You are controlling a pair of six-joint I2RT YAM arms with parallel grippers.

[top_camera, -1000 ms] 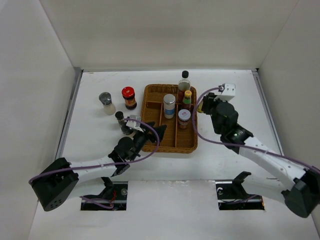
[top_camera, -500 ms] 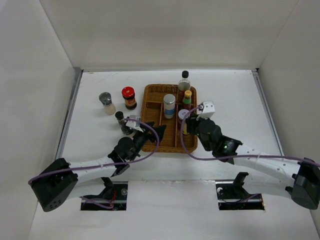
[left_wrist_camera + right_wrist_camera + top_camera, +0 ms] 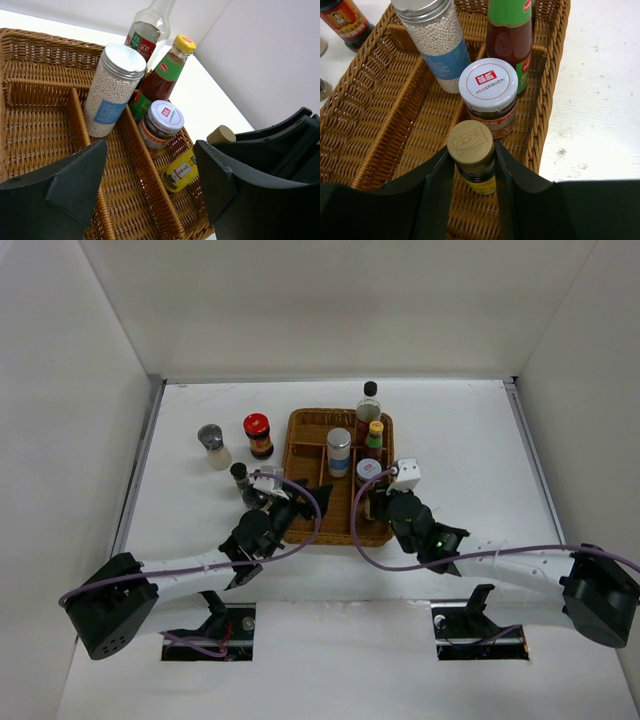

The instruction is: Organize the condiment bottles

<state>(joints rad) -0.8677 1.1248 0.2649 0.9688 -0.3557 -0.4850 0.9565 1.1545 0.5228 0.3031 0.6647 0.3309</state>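
My right gripper [image 3: 472,161] is shut on a small tan-capped bottle [image 3: 470,143] with a yellow label, holding it in the near right compartment of the wicker tray [image 3: 555,65]. The bottle's yellow label shows in the left wrist view [image 3: 181,172]. Behind it stand a white-lidded jar [image 3: 488,84], a yellow-capped red sauce bottle [image 3: 167,75], a silver-capped shaker [image 3: 112,87] and a black-capped clear bottle [image 3: 370,396]. My left gripper [image 3: 150,185] is open and empty at the tray's near left corner [image 3: 298,510]. Outside the tray stand a red-lidded dark jar [image 3: 258,432], a silver-capped shaker [image 3: 211,443] and a small dark-capped bottle [image 3: 240,476].
The tray [image 3: 291,455] has wicker dividers; its left and middle compartments are mostly bare. The small dark-capped bottle stands right beside my left wrist. White walls close in the table on the left, back and right.
My right arm has swung left from beside the tray and brought the tan-capped bottle down into the near right compartment. My left gripper has stayed put.
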